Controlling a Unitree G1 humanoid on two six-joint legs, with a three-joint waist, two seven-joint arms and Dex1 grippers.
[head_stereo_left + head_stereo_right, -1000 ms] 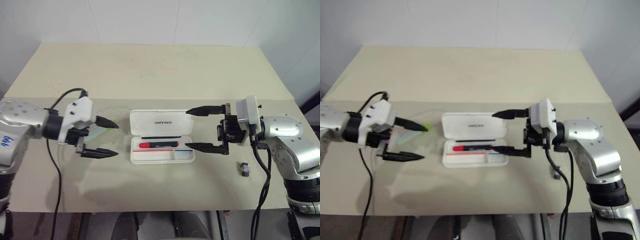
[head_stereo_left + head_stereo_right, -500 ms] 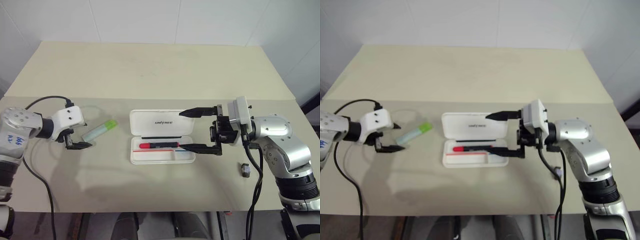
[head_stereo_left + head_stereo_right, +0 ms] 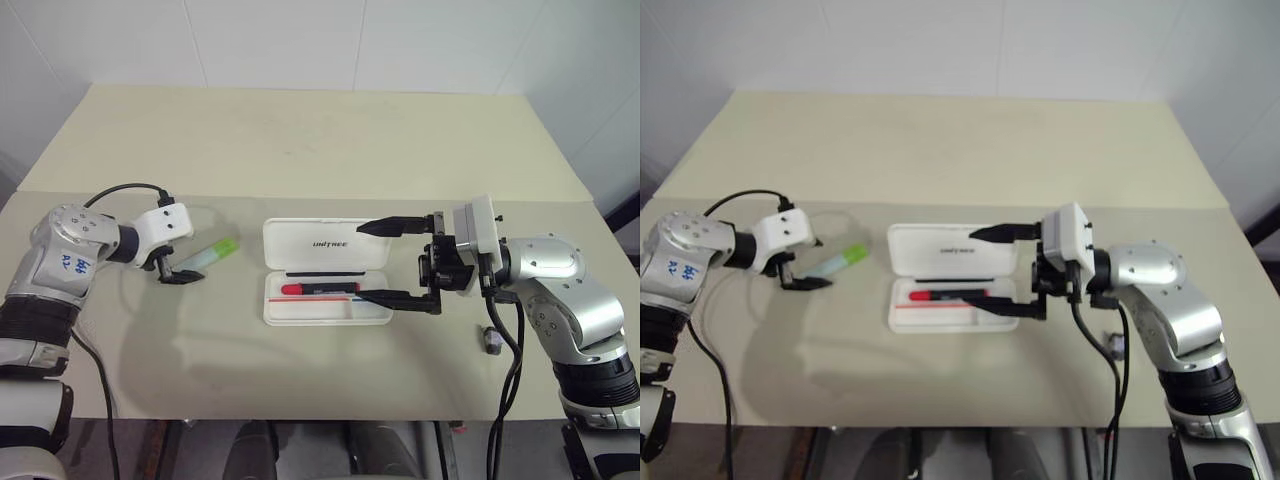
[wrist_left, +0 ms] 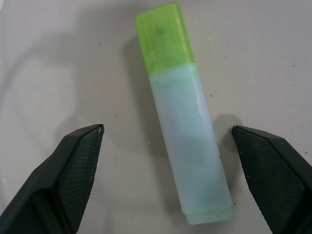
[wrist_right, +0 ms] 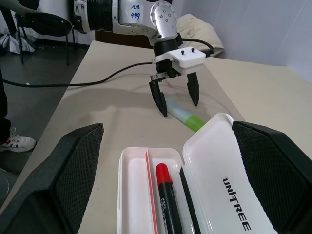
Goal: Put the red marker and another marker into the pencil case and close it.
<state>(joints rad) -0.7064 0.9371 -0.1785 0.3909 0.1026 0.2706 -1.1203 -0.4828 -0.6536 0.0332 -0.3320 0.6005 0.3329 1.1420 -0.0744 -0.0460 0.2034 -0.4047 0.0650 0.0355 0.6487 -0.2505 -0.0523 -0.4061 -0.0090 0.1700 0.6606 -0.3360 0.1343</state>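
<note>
The white pencil case (image 3: 325, 246) lies open mid-table, its "UNITREE" lid folded back. The red marker (image 3: 318, 289) lies inside its tray. The other marker (image 3: 205, 258), clear-barrelled with a light green cap, lies on the table left of the case. My left gripper (image 3: 180, 274) points down at its barrel end. In the left wrist view the marker (image 4: 187, 146) lies between the open fingers (image 4: 73, 168), with a gap on each side. My right gripper (image 3: 375, 262) hovers open at the case's right end, one finger over the lid and one by the tray.
A small dark grey object (image 3: 490, 340) sits on the table (image 3: 300, 150) near my right forearm. A black cable (image 3: 110, 192) loops from my left wrist. Both arms reach in across the line of the table's front edge.
My left gripper has dropped and swung down onto the green-capped marker, and now straddles its barrel. The right gripper, the case and the red marker have stayed put.
</note>
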